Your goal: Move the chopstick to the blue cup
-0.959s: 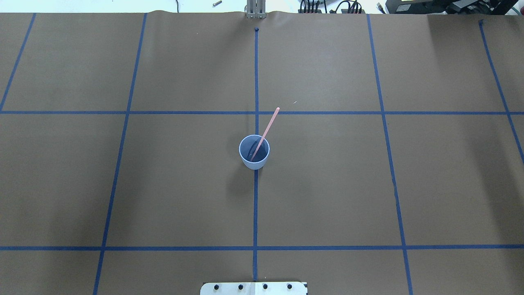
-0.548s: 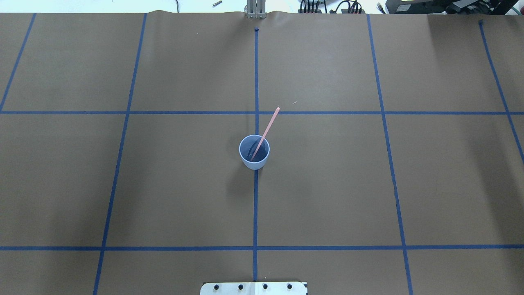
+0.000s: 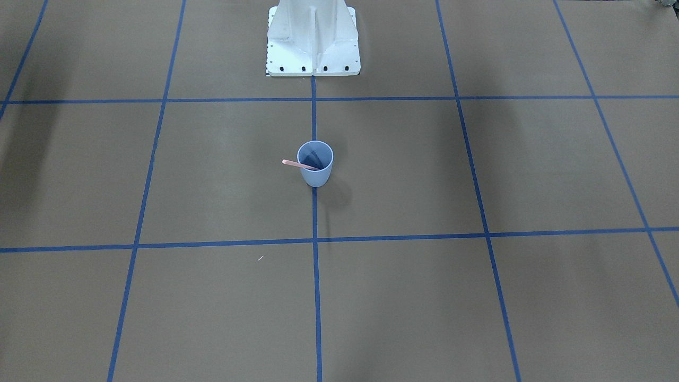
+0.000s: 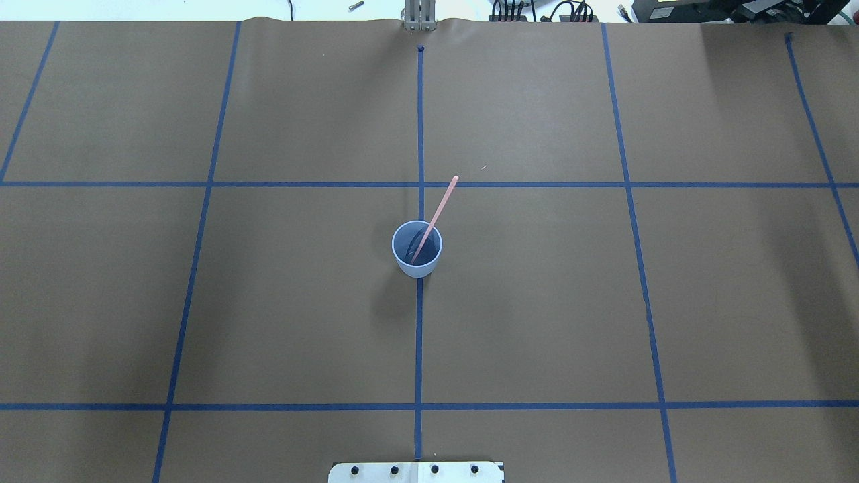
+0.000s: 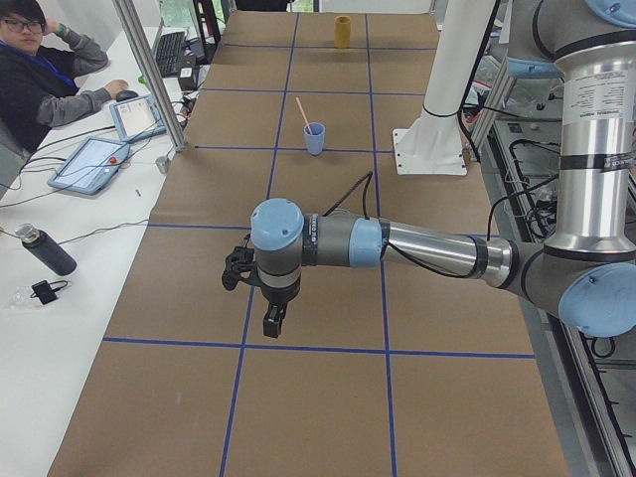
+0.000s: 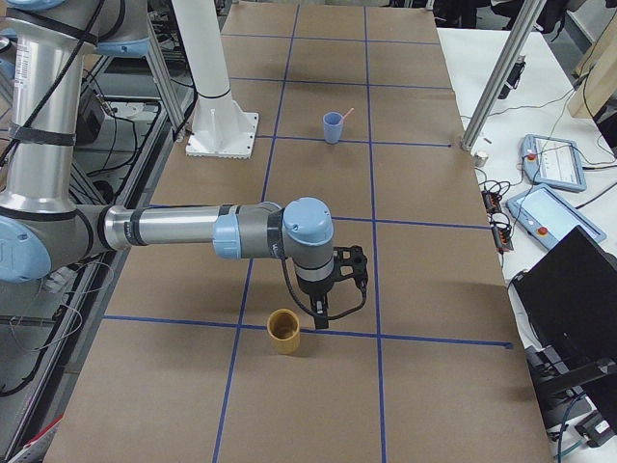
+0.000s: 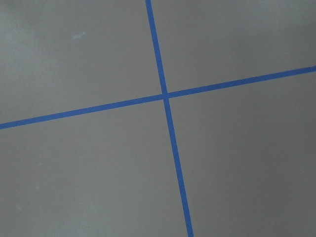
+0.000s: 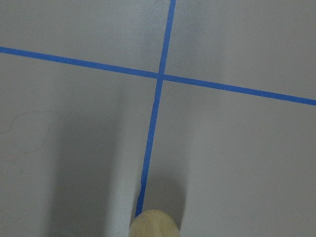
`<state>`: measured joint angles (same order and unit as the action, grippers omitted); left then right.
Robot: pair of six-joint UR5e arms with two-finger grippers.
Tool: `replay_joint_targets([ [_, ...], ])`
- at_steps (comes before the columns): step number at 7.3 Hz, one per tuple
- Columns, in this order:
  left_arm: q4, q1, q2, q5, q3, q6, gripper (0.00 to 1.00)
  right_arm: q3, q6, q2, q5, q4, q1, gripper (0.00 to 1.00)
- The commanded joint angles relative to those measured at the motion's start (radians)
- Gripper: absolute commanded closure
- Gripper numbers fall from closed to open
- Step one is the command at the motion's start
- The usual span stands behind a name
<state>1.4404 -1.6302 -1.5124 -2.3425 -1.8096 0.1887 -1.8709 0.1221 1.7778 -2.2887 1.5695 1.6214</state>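
Note:
The blue cup (image 4: 417, 270) stands upright at the table's centre on a blue tape line; it also shows in the front view (image 3: 316, 178). One pink chopstick (image 4: 439, 208) leans in it, its top end past the rim toward the far right. No other chopstick shows. My left gripper (image 5: 270, 320) hangs over bare table far from the cup, seen only in the left side view; I cannot tell if it is open. My right gripper (image 6: 321, 318) hangs near a tan cup, seen only in the right side view; I cannot tell its state.
A tan-yellow cup (image 6: 282, 331) stands at the table's right end, next to my right gripper, and shows in the right wrist view (image 8: 155, 224). The white robot base (image 3: 313, 37) stands on the near side of the blue cup. An operator (image 5: 40, 79) sits beyond the far edge.

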Motion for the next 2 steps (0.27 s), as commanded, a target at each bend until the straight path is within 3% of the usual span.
replay_joint_targets([
  [1,0.000,0.000,0.000,0.000,0.003,0.000,0.01,-0.004,-0.002,0.000,-0.002,0.001,0.000,0.00],
  [2,0.000,0.000,0.000,0.000,0.003,0.000,0.01,-0.004,-0.009,0.000,-0.002,0.000,0.000,0.00],
])
